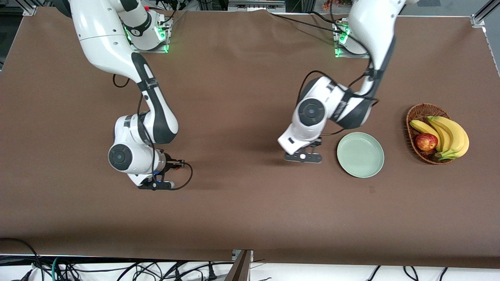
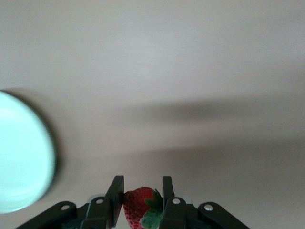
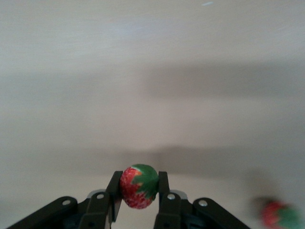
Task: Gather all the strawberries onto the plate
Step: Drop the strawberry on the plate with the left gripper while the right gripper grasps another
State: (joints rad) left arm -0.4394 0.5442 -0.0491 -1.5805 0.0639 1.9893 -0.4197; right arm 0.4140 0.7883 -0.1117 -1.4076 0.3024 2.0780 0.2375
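My left arm comes down from its base, folds at the elbow and tips its wrist down at the table (image 1: 242, 210) just beside the plate (image 1: 360, 154), on the side toward my right arm's end. The left gripper (image 2: 141, 200) has its two fingers closed on a strawberry (image 2: 138, 206), red flesh and green cap showing between them. In the left wrist view the plate's pale green rim (image 2: 28, 152) curves in at the edge, with nothing seen on it.

My right arm reaches out from its own base, bent sharply, wrist pointing down near the table toward its end. The right gripper (image 3: 139, 188) is clamped on a second strawberry (image 3: 138, 186), cap turned toward one finger. A third strawberry (image 3: 279, 214) lies blurred on the table close by in the right wrist view.

A wicker basket (image 1: 416, 113) with bananas (image 1: 449, 134) and an apple (image 1: 426, 141) sits beside the plate, toward my left edge of the table. I can read no writing or labels anywhere.
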